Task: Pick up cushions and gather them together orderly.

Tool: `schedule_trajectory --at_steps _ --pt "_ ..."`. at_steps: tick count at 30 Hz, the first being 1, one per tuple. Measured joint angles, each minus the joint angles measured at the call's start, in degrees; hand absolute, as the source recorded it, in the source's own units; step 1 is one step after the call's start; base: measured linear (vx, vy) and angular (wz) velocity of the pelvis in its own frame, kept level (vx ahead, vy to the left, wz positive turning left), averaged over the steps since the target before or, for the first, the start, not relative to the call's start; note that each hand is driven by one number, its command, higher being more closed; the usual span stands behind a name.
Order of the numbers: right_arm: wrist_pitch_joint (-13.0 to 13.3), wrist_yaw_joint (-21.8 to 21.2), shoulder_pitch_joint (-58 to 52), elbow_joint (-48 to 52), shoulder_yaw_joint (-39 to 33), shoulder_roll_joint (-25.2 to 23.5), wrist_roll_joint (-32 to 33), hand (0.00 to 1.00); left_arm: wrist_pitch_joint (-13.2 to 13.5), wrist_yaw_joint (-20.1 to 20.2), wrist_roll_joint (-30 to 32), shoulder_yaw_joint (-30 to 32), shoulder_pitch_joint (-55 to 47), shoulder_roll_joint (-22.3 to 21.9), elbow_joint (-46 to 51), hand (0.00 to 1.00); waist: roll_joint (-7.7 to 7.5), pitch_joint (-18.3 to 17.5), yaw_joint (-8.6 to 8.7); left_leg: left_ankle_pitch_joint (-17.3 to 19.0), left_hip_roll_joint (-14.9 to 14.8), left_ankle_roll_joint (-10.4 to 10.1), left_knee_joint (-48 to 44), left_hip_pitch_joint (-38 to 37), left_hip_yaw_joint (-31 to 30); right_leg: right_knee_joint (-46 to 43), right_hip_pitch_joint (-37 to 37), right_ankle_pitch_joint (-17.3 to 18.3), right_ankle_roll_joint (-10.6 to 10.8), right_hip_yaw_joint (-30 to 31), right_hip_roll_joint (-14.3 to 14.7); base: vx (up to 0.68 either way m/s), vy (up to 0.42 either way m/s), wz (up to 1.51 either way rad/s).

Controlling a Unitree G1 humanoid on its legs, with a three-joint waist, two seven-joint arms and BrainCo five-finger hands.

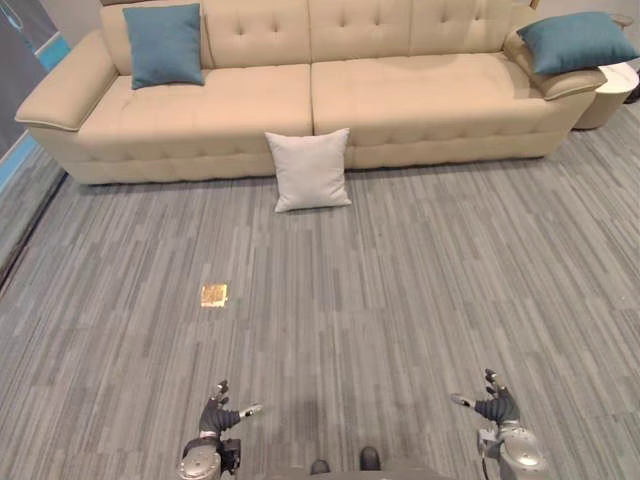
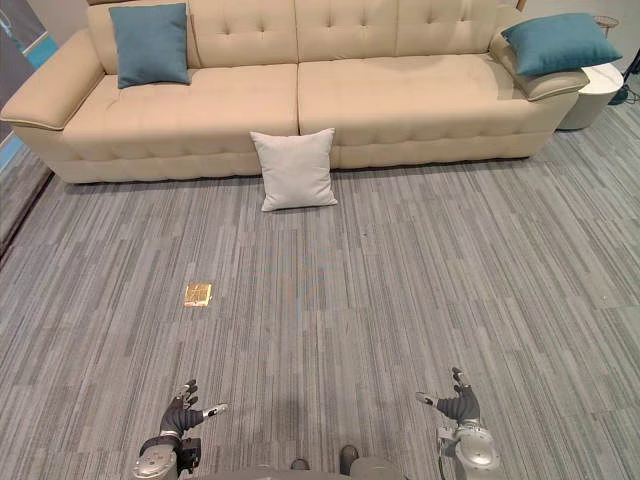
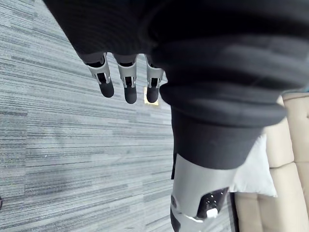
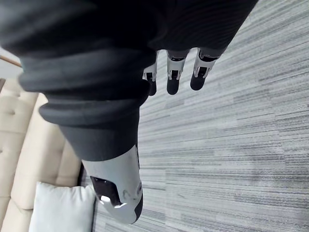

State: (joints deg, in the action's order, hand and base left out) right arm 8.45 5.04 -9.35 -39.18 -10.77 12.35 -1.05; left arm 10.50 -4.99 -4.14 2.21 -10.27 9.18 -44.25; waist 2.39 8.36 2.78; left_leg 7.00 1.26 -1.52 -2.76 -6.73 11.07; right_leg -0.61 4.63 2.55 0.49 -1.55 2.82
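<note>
One white cushion (image 1: 311, 170) lies far ahead of left hand (image 1: 214, 414), right hand (image 1: 497, 407).

A: Cushions, count and condition?
B: Three, all square and plump. Left teal cushion (image 1: 165, 44): upright against the backrest at the left end of the sofa (image 1: 420, 100). Right teal cushion (image 1: 577, 41): lying tilted on the sofa's right armrest.
A: Third?
B: Pale grey cushion (image 1: 310, 168): standing on the carpet (image 1: 400, 300), leaning on the sofa's front near the middle.
</note>
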Motion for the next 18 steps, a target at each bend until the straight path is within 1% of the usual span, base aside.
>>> schedule_trajectory --at_steps 3,5,6,9,10,12,13,15,18 --pt "0.0 0.0 0.0 -0.4 0.0 0.0 0.0 0.0 0.0 0.0 -0.1 0.0 0.0 0.0 -0.4 0.0 -0.02 0.0 -0.01 0.0 0.0 0.0 0.5 0.0 0.0 0.3 -0.1 0.0 0.0 -0.1 0.1 -0.04 -0.025 0.0" --pt "-0.1 0.0 0.0 -1.2 0.0 0.0 0.0 0.0 0.0 0.0 -0.5 0.0 0.0 0.0 -0.4 0.0 -0.05 0.0 -0.06 -0.1 0.0 0.1 0.9 0.1 0.0 0.9 -0.1 -0.3 -0.5 -0.2 0.1 -0.06 -0.035 0.01" --pt "-0.1 0.0 0.0 -1.5 0.1 0.0 0.0 0.0 0.0 0.1 -0.6 -0.1 0.0 0.0 -0.6 0.0 -0.06 0.0 -0.08 -0.4 0.1 0.6 1.0 0.1 0.0 1.0 -0.1 -0.6 -0.9 -0.2 0.1 -0.04 -0.022 0.0" --pt "-0.2 0.0 0.0 -2.4 0.1 0.0 0.0 0.0 0.0 0.1 -1.0 0.0 -0.1 0.0 -0.9 0.0 -0.1 -0.2 -0.1 -0.5 0.1 0.8 2.1 0.1 0.0 2.1 -0.1 -1.1 -1.6 -0.4 0.3 -0.03 -0.017 0.02" --pt "-0.2 0.0 0.1 -2.6 0.1 0.0 0.1 0.0 0.0 0.1 -1.3 0.0 -0.1 0.0 -0.9 0.0 -0.13 -0.2 -0.14 -1.2 0.1 1.8 2.8 0.1 0.0 2.3 -0.3 -1.4 -2.1 -0.7 0.4 -0.05 -0.026 0.07" --pt "-0.2 0.0 0.1 -2.6 0.1 0.0 0.5 0.0 0.0 0.1 -1.9 0.0 -0.2 0.0 -0.9 0.0 -0.33 -0.3 -0.21 -1.2 0.1 1.9 3.2 0.4 -0.1 2.7 -0.4 -1.7 -2.5 -1.3 0.5 -0.05 -0.025 0.06" --pt "-0.2 0.0 0.1 -2.6 0.1 0.0 0.6 0.0 0.0 0.1 -2.0 0.0 -0.2 0.0 -0.9 0.0 -0.36 -0.3 -0.23 -1.2 0.1 1.9 3.4 0.4 -0.1 2.8 -0.5 -1.8 -2.5 -1.4 0.5 -0.03 -0.022 0.05" --pt "-0.2 0.0 0.2 -2.6 0.1 0.0 0.8 0.0 0.0 0.1 -2.1 0.0 -0.3 0.0 -0.9 0.0 -0.42 -0.3 -0.27 -1.7 0.1 2.6 4.2 0.4 -0.2 2.8 -0.8 -1.8 -2.6 -1.6 0.6 -0.03 -0.018 0.05" --pt "-0.2 0.0 0.5 -2.6 0.1 -0.1 1.1 0.0 0.0 0.1 -2.5 0.1 -0.4 0.0 -0.8 0.0 -0.59 -0.3 -0.41 -1.7 0.1 2.6 4.2 0.8 -0.3 2.8 -1.1 -1.8 -2.6 -1.7 0.6 -0.01 -0.003 0.02"
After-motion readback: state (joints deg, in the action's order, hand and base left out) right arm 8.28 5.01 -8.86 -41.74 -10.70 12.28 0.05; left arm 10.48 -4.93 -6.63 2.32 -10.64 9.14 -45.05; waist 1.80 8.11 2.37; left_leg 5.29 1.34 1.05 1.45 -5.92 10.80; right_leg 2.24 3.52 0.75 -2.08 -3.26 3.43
